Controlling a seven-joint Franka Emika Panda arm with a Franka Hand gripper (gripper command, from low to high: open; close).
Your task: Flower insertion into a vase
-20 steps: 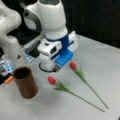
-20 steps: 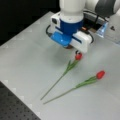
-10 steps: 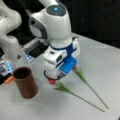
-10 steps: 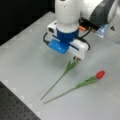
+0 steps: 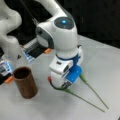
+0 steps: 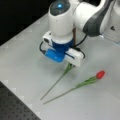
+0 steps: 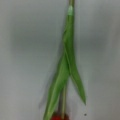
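White-and-blue robot hand (image 6: 71, 65) low over one green-stemmed red tulip (image 7: 65, 75) lying flat on the pale grey desk (image 6: 22, 57), lined up with the stem for a grasp; fingers open, can't tell how wide their spread. Second red tulip (image 6: 96, 76) just beside. Dark reddish-brown cylindrical vase (image 5: 25, 82) upright, empty, toward a front view's left desk edge.

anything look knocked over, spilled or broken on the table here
Nothing stands out. The vase stands upright and empty, at a front view's left. Two tulips lie flat on the table, unbroken: one free, the other with its head end under the lowered gripper. The wrist view shows its leaves intact.
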